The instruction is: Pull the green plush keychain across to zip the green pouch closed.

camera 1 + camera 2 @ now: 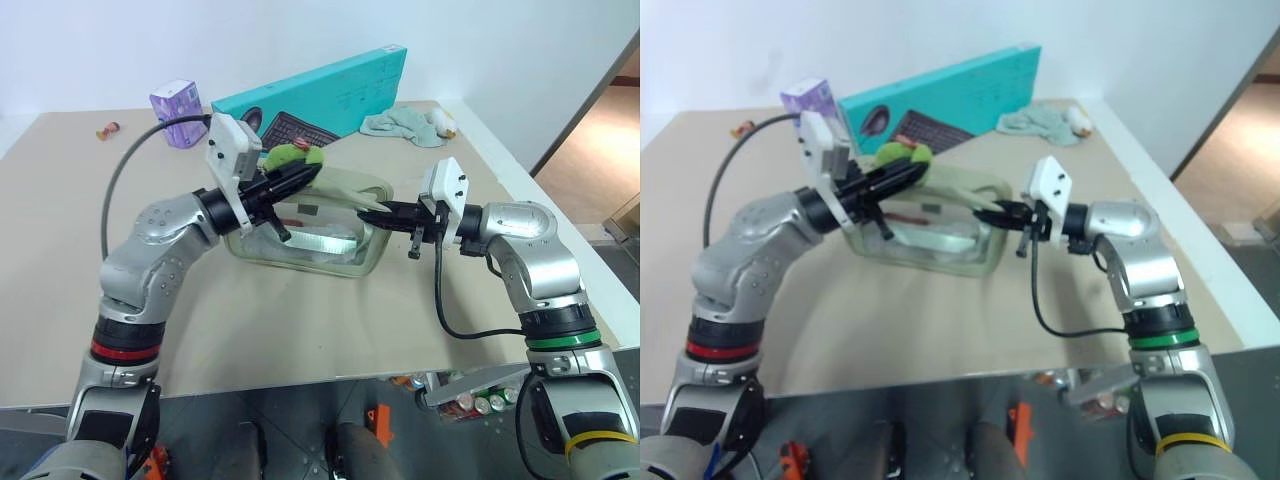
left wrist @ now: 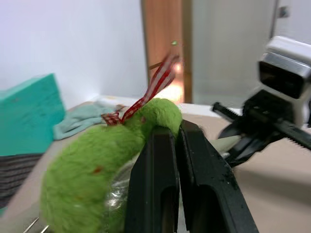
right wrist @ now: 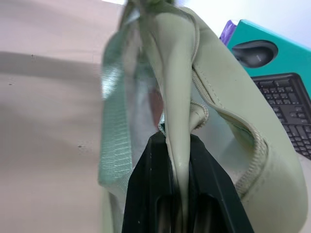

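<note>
Left eye view: you have one boxy pale sage-green fabric pouch (image 1: 305,240) with clear plastic sides, standing mid-table between your two arms. Your left gripper (image 1: 300,176) is clamped on the small lime-green fuzzy plush keychain (image 1: 290,155) at the pouch's far-left top edge. Your right gripper (image 1: 365,210) pinches the pouch's fabric at its right end. My reading: the right hand anchors the bag so the zip has something to pull against, while the left draws the pull across. The top looks part open still; the zip's exact progress I can't tell.

Also on the tan table (image 1: 300,330): one long teal keyboard box (image 1: 320,95) at the far side, one purple carton (image 1: 177,100) far left, one pale mint cloth (image 1: 400,125) far right, one small red item (image 1: 108,130) at the far-left edge.

Right eye view: same layout, same count. One pouch, one keychain, two grippers, both closed on their holds.

Left wrist view: the two black fingers (image 2: 153,184) are squeezed narrow on the plush ring, with one red-checked ribbon tag (image 2: 155,87) sticking up from it. Your right gripper (image 2: 252,136) shows beyond.

Right wrist view: the two fingers (image 3: 204,194) nip a fold of sage fabric (image 3: 177,111) tight between them. One webbing handle (image 3: 114,126) hangs beside the fold.
</note>
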Action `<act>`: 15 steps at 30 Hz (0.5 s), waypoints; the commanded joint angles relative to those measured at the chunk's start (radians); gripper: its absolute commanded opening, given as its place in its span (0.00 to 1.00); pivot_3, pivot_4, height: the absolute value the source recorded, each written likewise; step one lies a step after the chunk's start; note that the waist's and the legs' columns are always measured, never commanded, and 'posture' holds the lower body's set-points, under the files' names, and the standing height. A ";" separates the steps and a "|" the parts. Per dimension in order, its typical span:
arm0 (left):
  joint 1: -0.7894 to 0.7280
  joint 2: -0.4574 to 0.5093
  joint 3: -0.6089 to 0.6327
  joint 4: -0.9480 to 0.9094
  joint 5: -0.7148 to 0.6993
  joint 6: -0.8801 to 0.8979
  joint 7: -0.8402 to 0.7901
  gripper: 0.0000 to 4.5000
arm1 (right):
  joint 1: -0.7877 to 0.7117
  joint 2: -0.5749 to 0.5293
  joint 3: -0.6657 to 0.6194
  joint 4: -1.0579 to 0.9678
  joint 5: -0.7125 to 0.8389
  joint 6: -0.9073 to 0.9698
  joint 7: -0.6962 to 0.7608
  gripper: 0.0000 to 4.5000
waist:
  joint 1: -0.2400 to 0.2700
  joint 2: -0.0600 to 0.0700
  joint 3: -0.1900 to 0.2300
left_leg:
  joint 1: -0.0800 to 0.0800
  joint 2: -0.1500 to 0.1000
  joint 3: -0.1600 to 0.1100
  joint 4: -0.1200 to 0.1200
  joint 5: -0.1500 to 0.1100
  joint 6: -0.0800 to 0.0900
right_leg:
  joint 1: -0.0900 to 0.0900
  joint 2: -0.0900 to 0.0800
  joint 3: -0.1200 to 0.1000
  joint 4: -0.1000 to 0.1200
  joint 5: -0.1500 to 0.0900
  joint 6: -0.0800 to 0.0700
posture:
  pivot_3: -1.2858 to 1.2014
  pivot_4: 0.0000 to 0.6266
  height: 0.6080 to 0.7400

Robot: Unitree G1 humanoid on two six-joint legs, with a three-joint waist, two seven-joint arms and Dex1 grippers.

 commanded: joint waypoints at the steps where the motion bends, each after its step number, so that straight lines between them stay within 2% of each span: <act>1: 0.031 0.049 0.000 -0.059 0.014 0.003 -0.039 0.01 | -0.016 -0.002 -0.031 -0.039 0.014 -0.015 -0.003 0.00 | 0.000 0.000 0.000 | 0.000 0.000 0.000 0.000 0.000 0.000 | 0.000 0.000 0.000 0.000 0.000 0.000 | 0.52 0.24 1.00; 11: 0.036 0.044 0.001 -0.110 -0.037 0.083 -0.053 0.01 | -0.030 0.011 -0.028 -0.018 0.010 -0.029 -0.003 0.00 | 0.001 0.000 0.000 | 0.000 0.000 0.000 0.000 0.000 0.000 | 0.000 0.000 0.000 0.000 0.000 0.000 | 0.52 0.24 1.00; 12: 0.032 0.041 0.004 -0.107 -0.042 0.090 -0.052 0.15 | -0.031 0.012 -0.028 -0.016 0.009 -0.031 -0.003 0.00 | 0.001 0.000 0.000 | 0.000 0.000 0.000 0.000 0.000 0.000 | 0.000 0.000 0.000 0.000 0.000 0.000 | 0.52 0.24 1.00; 15: 0.022 0.043 0.006 -0.103 -0.046 0.100 -0.058 0.37 | -0.033 0.017 -0.028 -0.009 0.007 -0.039 -0.003 0.00 | 0.000 0.000 0.000 | 0.000 0.000 0.000 0.000 0.000 0.000 | 0.000 0.000 0.000 0.000 0.000 0.000 | 0.52 0.24 1.00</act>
